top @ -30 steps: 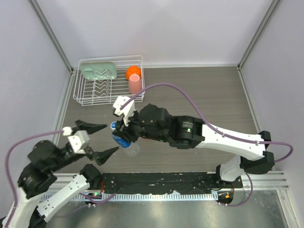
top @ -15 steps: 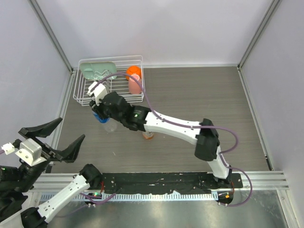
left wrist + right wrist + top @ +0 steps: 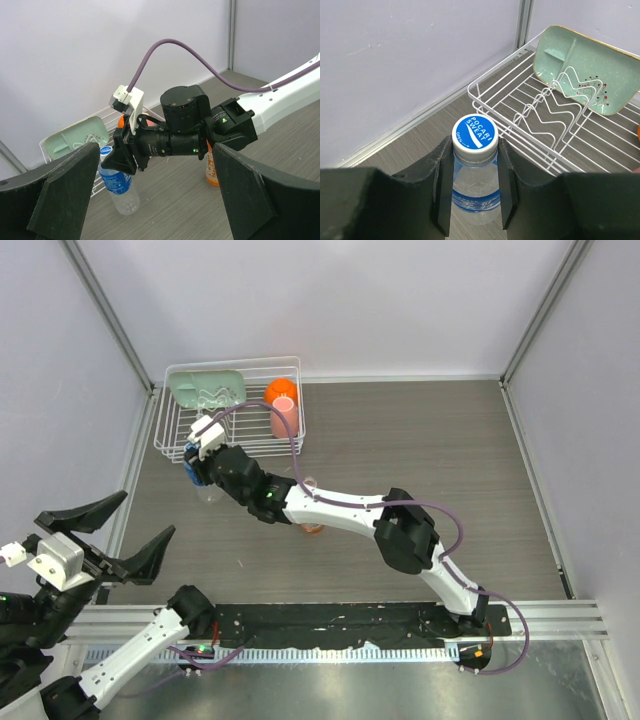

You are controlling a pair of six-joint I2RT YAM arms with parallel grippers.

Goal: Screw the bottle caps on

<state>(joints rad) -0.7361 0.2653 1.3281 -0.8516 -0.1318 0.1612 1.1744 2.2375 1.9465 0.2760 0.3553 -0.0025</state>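
The round blue-and-white screw cap (image 3: 474, 132) sits on top of the small clear plastic bottle with a blue label (image 3: 474, 202). The right pincer (image 3: 474, 150) is clamped on this bottle. Its two black fingers (image 3: 442, 180) press on the neck and shoulder from both sides, just below the cap. You cannot tell from the pictures whether the cap is screwed fully down.

This bottle is at the left part of the grey wood-pattern worktop (image 3: 430, 450), just in front of the near left corner of the white wire dish rack (image 3: 232, 445) and near the worktop's left edge. So you have little room behind it and to its left. To the right and toward the arm bases the surface is open. The second clear bottle, with orange drink (image 3: 313, 524), stands near the middle, partly under the right arm and well apart from the first one. The left pincer (image 3: 148, 514) is at the near left corner, its fingers wide apart, holding nothing.

Compared with one second ago, the right pincer has carried the bottle from the middle of the worktop to the left and back, toward the rack. The left pincer has pulled away from the bottle to its corner.

On the cap you can read "POCARI SWEAT" in white letters and, smaller, "OPEN" with an arrow.
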